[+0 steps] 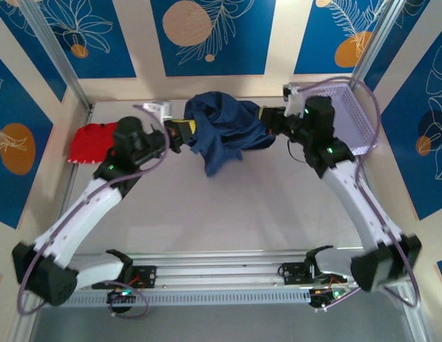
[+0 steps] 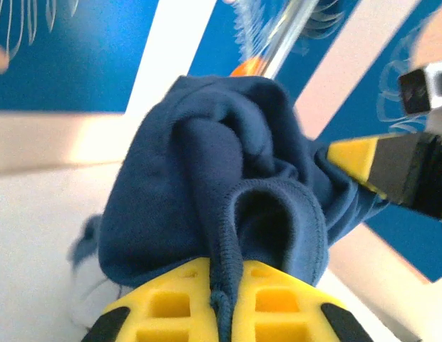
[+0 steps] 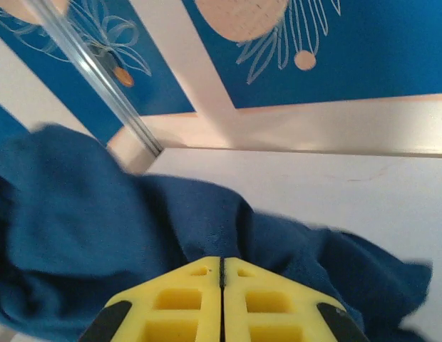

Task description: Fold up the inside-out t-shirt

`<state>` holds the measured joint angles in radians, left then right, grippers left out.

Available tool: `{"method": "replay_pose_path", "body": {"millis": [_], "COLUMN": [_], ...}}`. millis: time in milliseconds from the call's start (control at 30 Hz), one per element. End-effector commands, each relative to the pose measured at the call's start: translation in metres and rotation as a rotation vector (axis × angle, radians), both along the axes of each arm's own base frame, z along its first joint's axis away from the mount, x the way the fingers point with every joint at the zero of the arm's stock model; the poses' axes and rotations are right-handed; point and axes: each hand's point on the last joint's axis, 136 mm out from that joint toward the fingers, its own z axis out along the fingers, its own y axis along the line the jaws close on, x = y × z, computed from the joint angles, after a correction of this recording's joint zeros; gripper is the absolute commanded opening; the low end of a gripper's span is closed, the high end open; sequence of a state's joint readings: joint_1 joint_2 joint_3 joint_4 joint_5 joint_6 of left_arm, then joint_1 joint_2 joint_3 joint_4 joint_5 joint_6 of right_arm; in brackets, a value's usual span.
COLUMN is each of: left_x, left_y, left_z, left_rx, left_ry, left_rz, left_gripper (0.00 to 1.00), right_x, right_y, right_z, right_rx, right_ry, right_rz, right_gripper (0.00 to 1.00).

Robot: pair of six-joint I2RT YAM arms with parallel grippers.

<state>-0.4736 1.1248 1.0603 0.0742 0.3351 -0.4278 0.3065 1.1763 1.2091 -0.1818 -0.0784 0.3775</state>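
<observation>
The inside-out t-shirt point(image 1: 224, 132) is a dark navy bundle hanging bunched between my two grippers at the back of the table, its lowest fold drooping toward the tabletop. My left gripper point(image 1: 187, 134) is shut on its left side. In the left wrist view a stitched hem of the t-shirt point(image 2: 207, 185) is pinched between the yellow fingers of the left gripper point(image 2: 224, 274). My right gripper point(image 1: 262, 116) is shut on the right side. In the right wrist view, navy cloth of the t-shirt point(image 3: 100, 242) sits at the tips of the right gripper point(image 3: 222, 262).
A bright red garment point(image 1: 93, 141) lies at the back left of the table. A lavender basket point(image 1: 353, 117) stands at the back right behind the right arm. A small white camera mount sits on the left arm's wrist. Metal frame posts rise at both back corners.
</observation>
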Motion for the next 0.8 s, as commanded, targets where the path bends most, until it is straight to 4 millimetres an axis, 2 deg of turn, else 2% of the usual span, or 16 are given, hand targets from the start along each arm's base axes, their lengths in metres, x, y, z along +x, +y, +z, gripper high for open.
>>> {"method": "replay_pose_path", "body": {"millis": [0,33,133,200,267,367,567,667,767], "left_x": [-0.027,-0.037,-0.063,-0.070,-0.069,-0.066,-0.067,-0.061,-0.060], "left_y": [-0.005,-0.002,0.009,0.019,0.028,0.029,-0.003,0.007,0.023], "left_z": [-0.080,-0.101,-0.155,-0.178,-0.192,-0.203,-0.232,-0.259,-0.270], "left_rx": [0.120,0.151,0.222,0.255,0.287,0.315,0.447,0.539,0.570], "left_ry": [0.152,0.199,0.315,0.361,0.396,0.460,0.515,0.607,0.627], "left_rz": [-0.098,-0.109,-0.123,-0.087,-0.038,-0.001,0.037,0.140,0.213], "left_gripper": [0.31,0.39,0.54,0.68,0.72,0.73,0.73,0.73,0.74], "right_x": [-0.028,-0.040,-0.071,-0.081,-0.083,-0.078,-0.051,-0.036,-0.027], "right_y": [-0.014,-0.021,-0.035,-0.036,-0.026,-0.007,0.023,0.036,0.051], "right_z": [-0.077,-0.097,-0.147,-0.170,-0.181,-0.196,-0.216,-0.232,-0.239], "right_rx": [-0.083,-0.095,-0.115,-0.112,-0.087,-0.106,-0.168,-0.223,-0.244], "right_ry": [0.166,0.207,0.304,0.343,0.370,0.416,0.467,0.499,0.524], "right_rz": [-0.046,-0.068,-0.106,-0.103,-0.054,0.003,0.045,0.055,0.091], "right_gripper": [0.23,0.32,0.51,0.58,0.60,0.61,0.61,0.61,0.61]}}
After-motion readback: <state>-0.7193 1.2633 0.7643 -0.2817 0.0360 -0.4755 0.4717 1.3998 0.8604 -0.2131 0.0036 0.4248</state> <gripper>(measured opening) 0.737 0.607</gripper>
